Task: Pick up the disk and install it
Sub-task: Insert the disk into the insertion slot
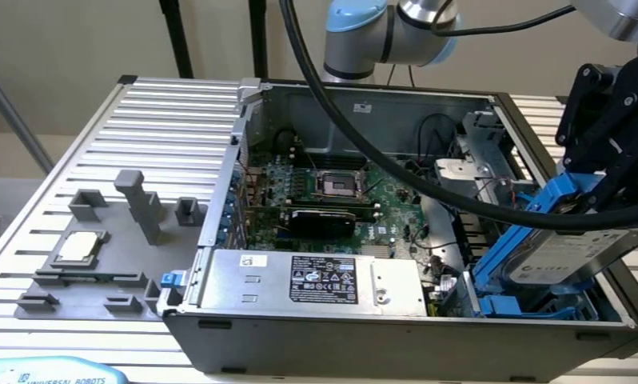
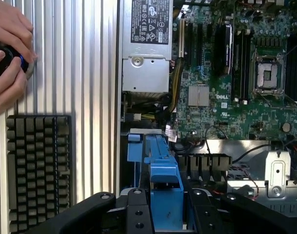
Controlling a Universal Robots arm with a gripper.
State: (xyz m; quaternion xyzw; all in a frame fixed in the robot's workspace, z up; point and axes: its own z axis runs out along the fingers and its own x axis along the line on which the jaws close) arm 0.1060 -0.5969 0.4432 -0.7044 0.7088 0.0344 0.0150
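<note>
Grips the disk (image 1: pixel 580 254) in the pincer (image 1: pixel 596 200), jaws drawn in partway and pressed against the two sides of its bright blue frame. Holds it tilted, white-labelled face turned toward the exterior camera, over the drive bay (image 1: pixel 511 304) at the exterior view's right end of the open computer case (image 1: pixel 404 336). Lower end close to the bay's blue parts; cannot tell whether touching them.

In the wrist view, looks along the blue frame of the disk (image 2: pixel 163 165), clamped between the black fingers (image 2: pixel 139 214) of the pincer (image 2: pixel 165 217), toward the case interior.

Inside the case: green motherboard (image 1: pixel 330 216) with its square socket (image 1: pixel 335 184), and the silver power supply (image 1: pixel 319 280) with a black label along the near wall. Same motherboard (image 2: pixel 236 97) and power supply (image 2: pixel 146 44) visible from the wrist.

Thick black cable (image 1: pixel 383 144) sweeping from the robot arm (image 1: pixel 388 32) across the case toward the pincer.

Case resting on a ribbed metal bench (image 1: pixel 169 120). On the exterior view's left of it, a grey fixture (image 1: pixel 85 276) carrying a small square silver chip (image 1: pixel 79 246), well apart from the disk.

Beside the case, a black keyboard (image 2: pixel 39 170) lying on the bench (image 2: pixel 90 58), and a person's hand (image 2: pixel 9 29) closed around a small black object (image 2: pixel 5 58).
</note>
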